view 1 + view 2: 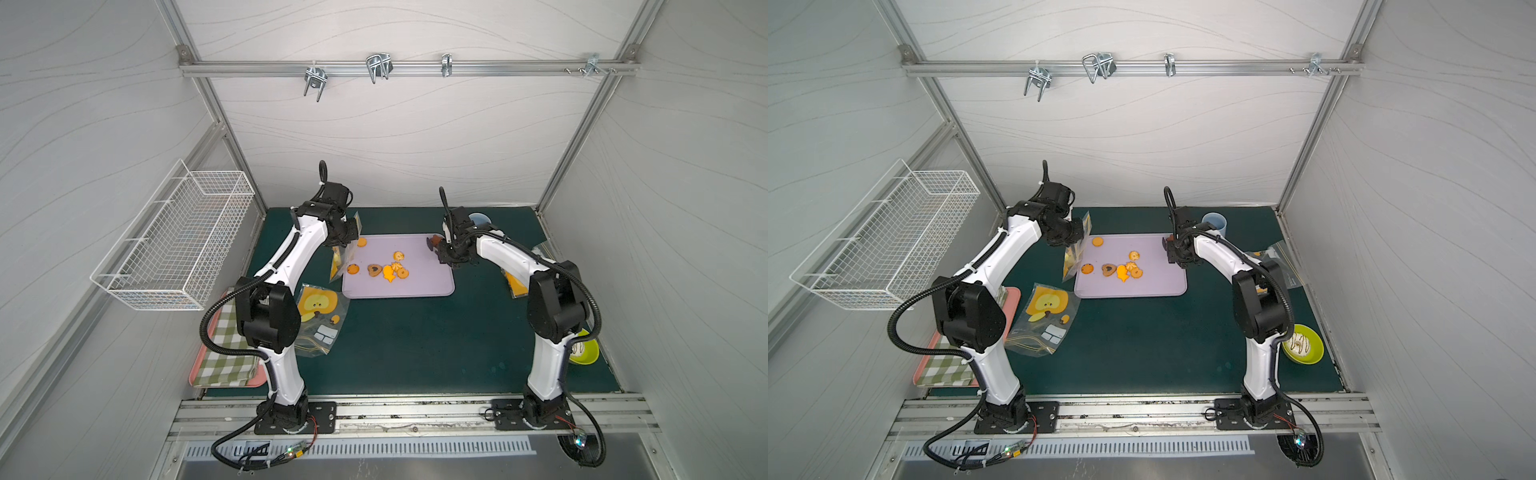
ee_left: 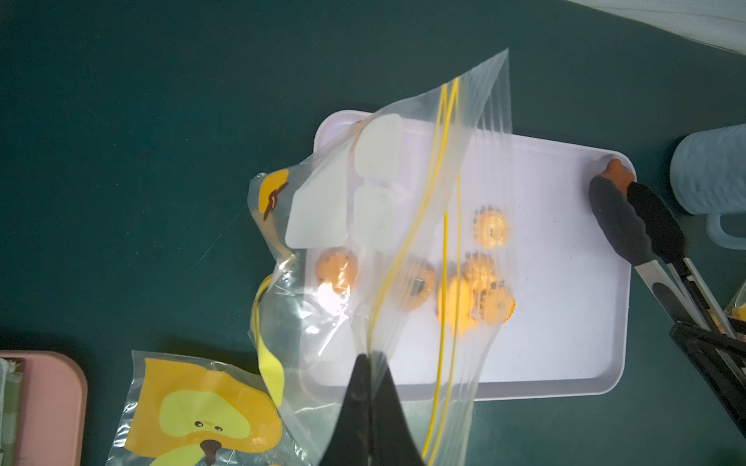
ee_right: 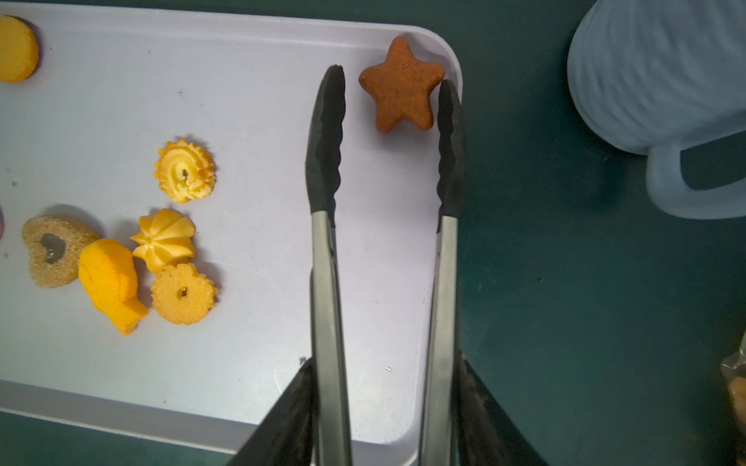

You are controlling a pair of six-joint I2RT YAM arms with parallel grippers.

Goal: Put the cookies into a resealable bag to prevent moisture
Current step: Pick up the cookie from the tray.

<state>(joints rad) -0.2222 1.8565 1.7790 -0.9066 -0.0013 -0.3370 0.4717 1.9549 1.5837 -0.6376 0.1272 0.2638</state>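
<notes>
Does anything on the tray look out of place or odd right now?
One thing: the brown star cookie sits alone in the corner of the tray, up against its rim, away from the other cookies clustered mid-tray. The tongs in the right hand straddle it, open.

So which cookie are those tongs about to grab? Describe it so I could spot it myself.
Find the pale lilac tray in the middle of the green mat, then its corner nearest the light blue cup, where the open tongs point. At their tips lies the star cookie: the only reddish-brown, five-pointed one, apart from the orange-golden cookies.
</notes>
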